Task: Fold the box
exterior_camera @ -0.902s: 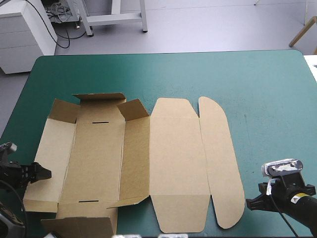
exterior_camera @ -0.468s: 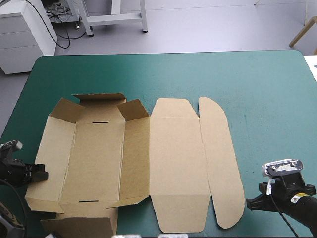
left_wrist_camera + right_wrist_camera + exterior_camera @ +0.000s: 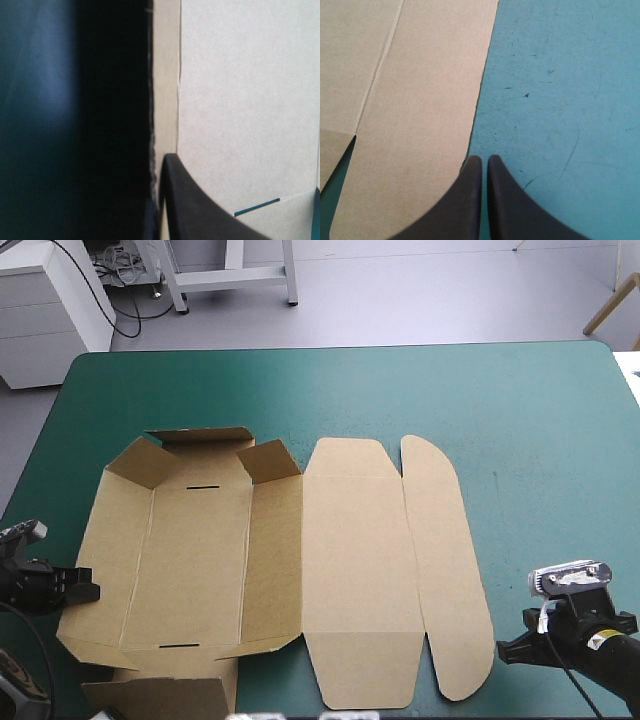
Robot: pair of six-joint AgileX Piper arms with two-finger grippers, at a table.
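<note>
The box (image 3: pixel 350 560) is spread over the left and middle of the bench (image 3: pixel 530 440), most of its brown board lying flat on the teal-green cover; the left wall (image 3: pixel 100 540) is raised at a slant off the cover, and the far end flap (image 3: pixel 200 436) and the corner flap (image 3: pixel 268 458) to its right are tilted up as well; the lid panel (image 3: pixel 355 570) and the rounded flap (image 3: pixel 447 570) on its right are seen lying flat; a thin slot (image 3: pixel 203 485) is cut near the far end of the floor panel, and another near its near end. The left pincer (image 3: pixel 88 585) is set at the outer edge of the left wall, towards the near corner, and is clamped on that wall; in the left wrist view the board's edge is seen running between the black fingers, one finger pressed on the inner face, the other all but lost in shadow on the outer side. The right pincer (image 3: pixel 505 648) is placed towards the bench's near right corner, just beside the near end of the rounded flap; its fingers are closed together into one pointed arch with nothing between them, their tips over bare cover next to the flap's curved edge.
</note>
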